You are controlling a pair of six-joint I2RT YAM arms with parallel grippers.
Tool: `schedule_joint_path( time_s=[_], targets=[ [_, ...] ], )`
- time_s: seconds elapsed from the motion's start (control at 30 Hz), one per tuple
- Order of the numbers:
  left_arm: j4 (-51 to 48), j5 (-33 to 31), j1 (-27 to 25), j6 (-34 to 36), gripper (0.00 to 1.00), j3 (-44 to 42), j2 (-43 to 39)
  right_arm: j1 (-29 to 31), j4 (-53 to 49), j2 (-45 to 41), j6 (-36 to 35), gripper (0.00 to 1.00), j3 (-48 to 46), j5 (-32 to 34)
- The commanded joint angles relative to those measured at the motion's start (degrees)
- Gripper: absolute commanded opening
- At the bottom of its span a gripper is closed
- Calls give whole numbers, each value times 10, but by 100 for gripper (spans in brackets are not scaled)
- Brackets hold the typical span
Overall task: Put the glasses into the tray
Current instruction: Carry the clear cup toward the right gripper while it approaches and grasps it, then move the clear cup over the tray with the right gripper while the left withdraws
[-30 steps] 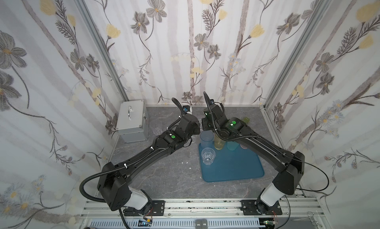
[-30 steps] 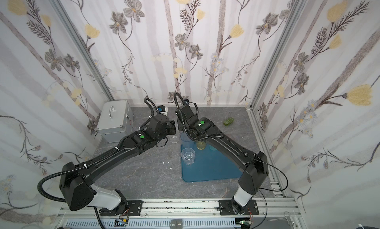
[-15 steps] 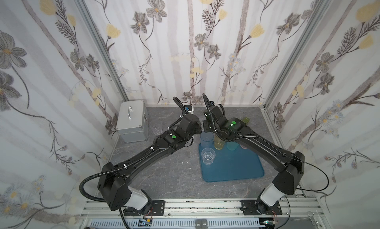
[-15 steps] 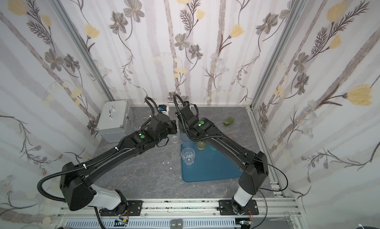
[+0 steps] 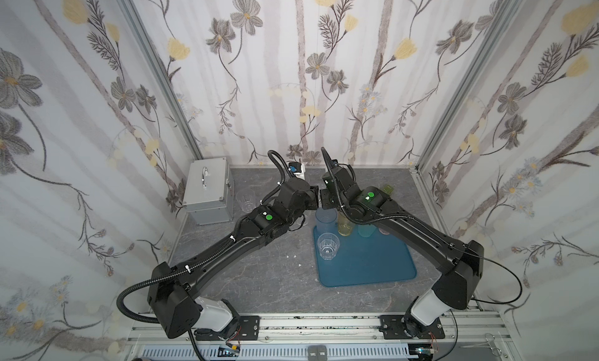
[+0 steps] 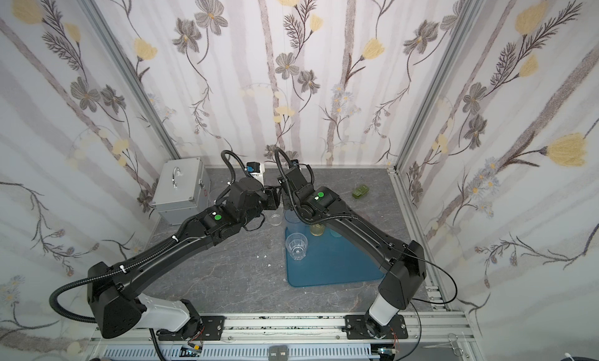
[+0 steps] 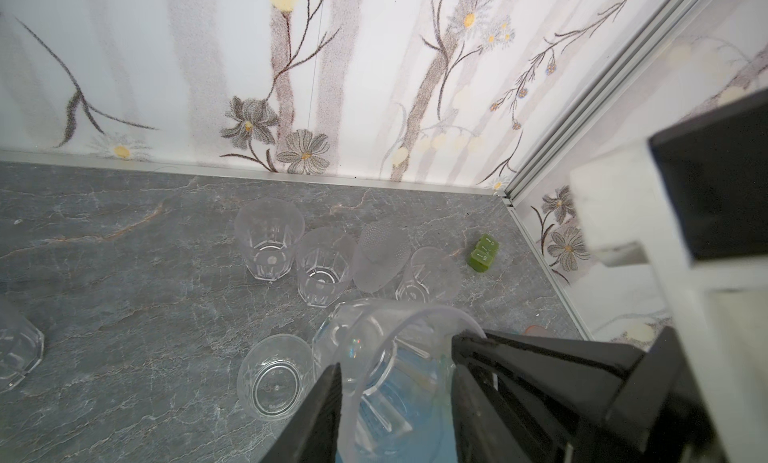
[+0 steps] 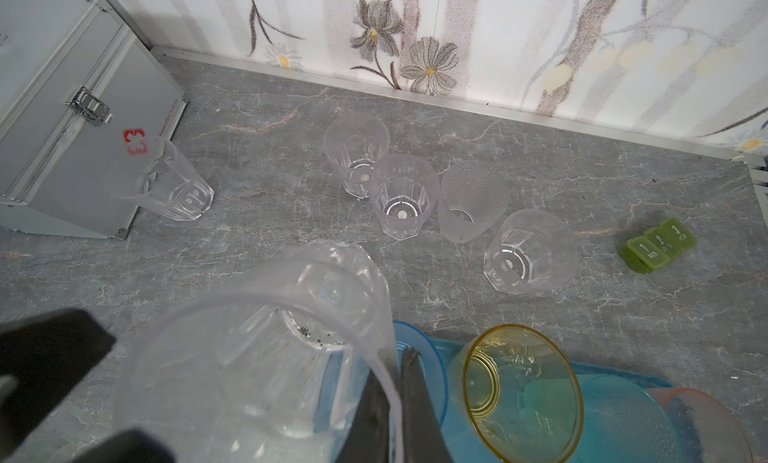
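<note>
just beyond the far left corner of the tray (image 5: 372, 265): a clear glass (image 8: 257, 357) between two pincers
the clear glass is pinched by its rim wall in the right pincer (image 8: 398, 359); the left pincer (image 7: 392, 353) has its jaws parted on either side of that rim. on the tray stand a blue glass (image 5: 325, 221), a yellow glass (image 8: 519, 394) and a short clear glass (image 5: 328, 246). past the tray's far edge several more glasses (image 8: 401, 199) stand on the surface (image 5: 259, 278).
</note>
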Motion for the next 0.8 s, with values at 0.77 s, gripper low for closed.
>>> schedule_joint_path(
  time_s=[0.77],
  targets=[
    [103, -113, 20, 60, 73, -193, -123, -110, -81, -168, -30, 0, -105, -141]
  ],
)
